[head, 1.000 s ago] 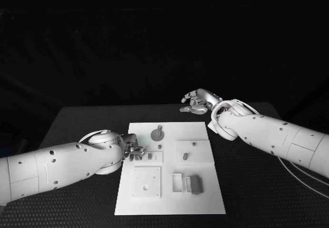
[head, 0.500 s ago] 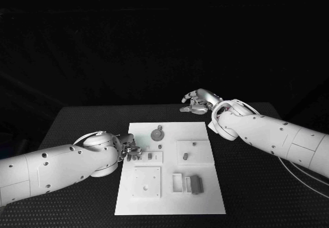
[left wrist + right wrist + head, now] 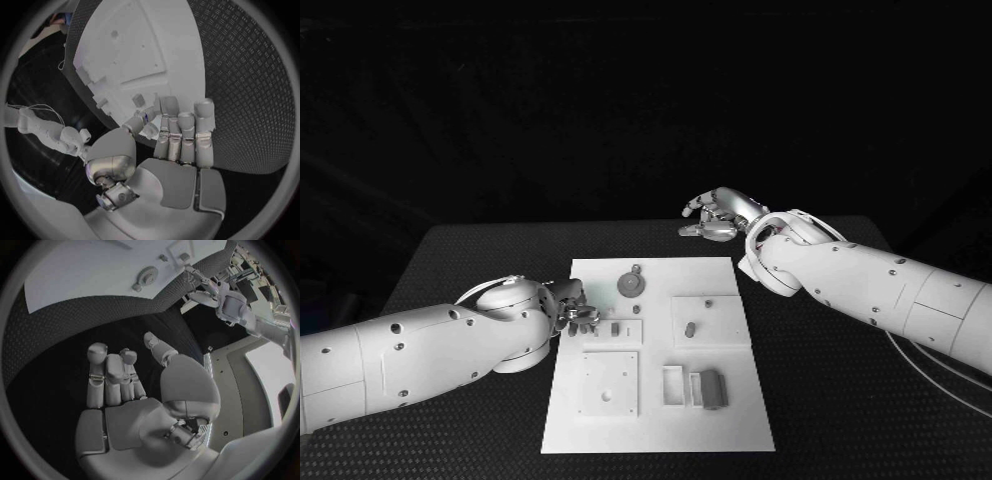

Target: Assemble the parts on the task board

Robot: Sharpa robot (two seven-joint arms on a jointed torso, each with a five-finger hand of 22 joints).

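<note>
The white task board (image 3: 661, 420) lies in the middle of the table. On it are a round grey part (image 3: 632, 285), a small peg (image 3: 689, 327) on a raised square, a grey block (image 3: 714, 388) and a small upright part (image 3: 615, 327). My left hand (image 3: 577, 318) rests at the board's left edge, with its fingertips just short of that upright part (image 3: 139, 100). Its fingers (image 3: 181, 125) are curled towards the thumb and close together, and I see nothing in them. My right hand (image 3: 715, 218) hovers beyond the board's far right corner, loosely curled and holding nothing (image 3: 119, 385).
Black table surface (image 3: 473, 260) surrounds the board on all sides. My right forearm (image 3: 862, 280) crosses above the table to the right of the board. A flat square plate (image 3: 609, 382) sits at the board's near left.
My left arm has drawn back slightly to the left, so its fingertips are a little farther from the small upright part. The right hand has stayed still.
</note>
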